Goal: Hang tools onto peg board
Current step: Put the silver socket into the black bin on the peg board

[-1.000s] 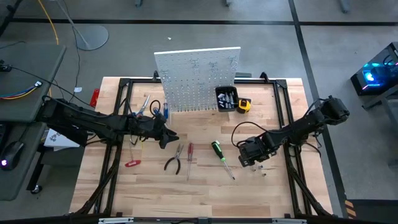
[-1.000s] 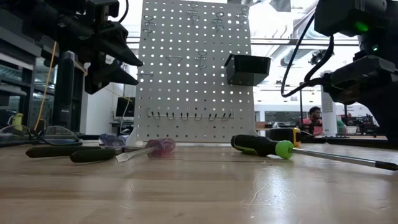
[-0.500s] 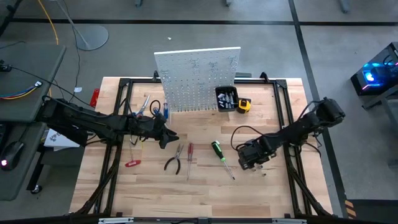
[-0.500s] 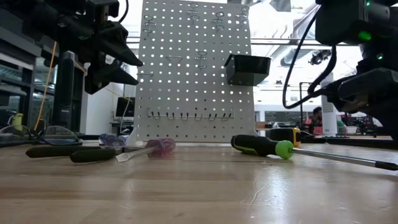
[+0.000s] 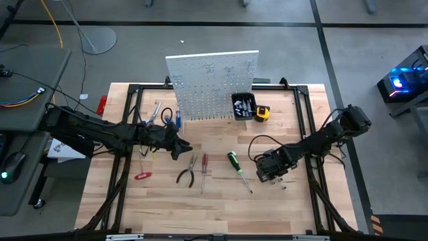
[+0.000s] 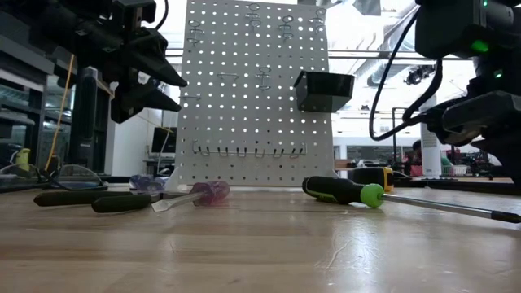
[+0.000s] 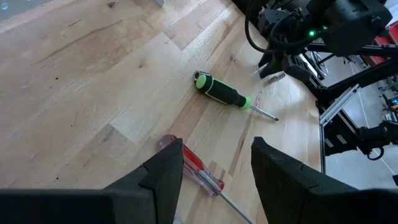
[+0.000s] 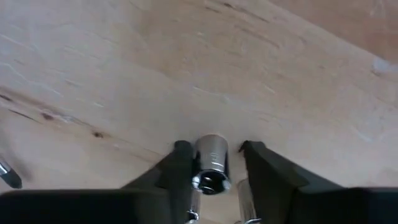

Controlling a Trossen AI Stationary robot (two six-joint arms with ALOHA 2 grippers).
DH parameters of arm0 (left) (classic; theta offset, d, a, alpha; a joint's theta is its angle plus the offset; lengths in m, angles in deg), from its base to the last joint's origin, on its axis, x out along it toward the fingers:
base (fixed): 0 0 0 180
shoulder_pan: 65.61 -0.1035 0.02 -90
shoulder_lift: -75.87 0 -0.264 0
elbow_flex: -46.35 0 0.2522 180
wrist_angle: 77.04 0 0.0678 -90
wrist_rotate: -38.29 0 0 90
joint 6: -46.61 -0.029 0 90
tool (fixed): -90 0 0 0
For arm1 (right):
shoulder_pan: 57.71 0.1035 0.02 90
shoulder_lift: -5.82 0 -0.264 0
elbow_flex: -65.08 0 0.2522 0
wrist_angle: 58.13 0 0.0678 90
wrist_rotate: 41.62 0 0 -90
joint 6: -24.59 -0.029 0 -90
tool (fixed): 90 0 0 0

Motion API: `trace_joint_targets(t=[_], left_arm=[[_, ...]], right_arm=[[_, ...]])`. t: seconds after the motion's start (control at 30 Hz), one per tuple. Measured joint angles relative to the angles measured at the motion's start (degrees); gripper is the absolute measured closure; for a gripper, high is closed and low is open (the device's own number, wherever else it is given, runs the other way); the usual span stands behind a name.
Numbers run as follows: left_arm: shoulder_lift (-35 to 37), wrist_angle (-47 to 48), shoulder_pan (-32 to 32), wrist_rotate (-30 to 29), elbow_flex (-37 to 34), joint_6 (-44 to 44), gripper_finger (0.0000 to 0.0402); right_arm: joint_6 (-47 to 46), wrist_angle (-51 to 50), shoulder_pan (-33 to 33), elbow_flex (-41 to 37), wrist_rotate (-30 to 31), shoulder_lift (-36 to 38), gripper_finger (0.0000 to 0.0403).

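The white peg board [image 5: 212, 84] stands at the table's far edge, with a black bin [image 5: 243, 105] on it. A green-black screwdriver [image 5: 234, 163], a red screwdriver [image 5: 204, 164], pliers [image 5: 187, 173] and a red T-handled tool lie flat on the wood. My right gripper [image 5: 275, 175] points down at the table's right part, closing around a small chrome socket [image 8: 211, 165]. My left gripper [image 7: 214, 186] hangs open above the table's left middle, over the red screwdriver [image 7: 199, 171], holding nothing. My right gripper has the socket's round sides [image 8: 200, 163] between its two fingers, not yet pinched, coming from above and pointing down. The socket lies on the table top with one open end [image 8: 208, 182] toward the wrist camera.
A yellow tape measure [image 5: 262, 113] sits beside the bin. More small tools [image 5: 167, 117] lie at the peg board's left foot. Tiny loose bits [image 5: 284, 186] lie just near my right gripper. A black metal frame [image 5: 127, 134] runs along the table's sides.
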Motion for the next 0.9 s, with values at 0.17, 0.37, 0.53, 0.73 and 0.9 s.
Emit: trace_joint_targets(t=[0.17, 0.37, 0.53, 0.73, 0.9], left_arm=[[0.0, 0.0, 0.0, 0.0, 0.0, 0.0, 0.0229], [0.0, 0.1, 0.0, 0.0, 0.0, -0.2, 0.0229], [0.0, 0.0, 0.0, 0.0, 0.0, -1.0, 0.0229], [0.0, 0.0, 0.0, 0.0, 0.0, -1.1, 0.0229], [0.0, 0.0, 0.0, 0.0, 0.0, -1.0, 0.0229]], right_arm=[[1.9, -0.1, 0.0, 0.7, 0.4, 0.3, 0.0361], [10.8, -7.7, -1.3, 10.7, 5.0, 2.4, 0.0361], [21.3, -17.4, -5.4, 25.1, 19.0, 4.5, 0.0361], [33.9, -22.6, -13.2, 40.1, 38.9, 4.8, 0.0361], [44.6, -21.7, -22.4, 45.2, 43.3, 4.8, 0.0361]])
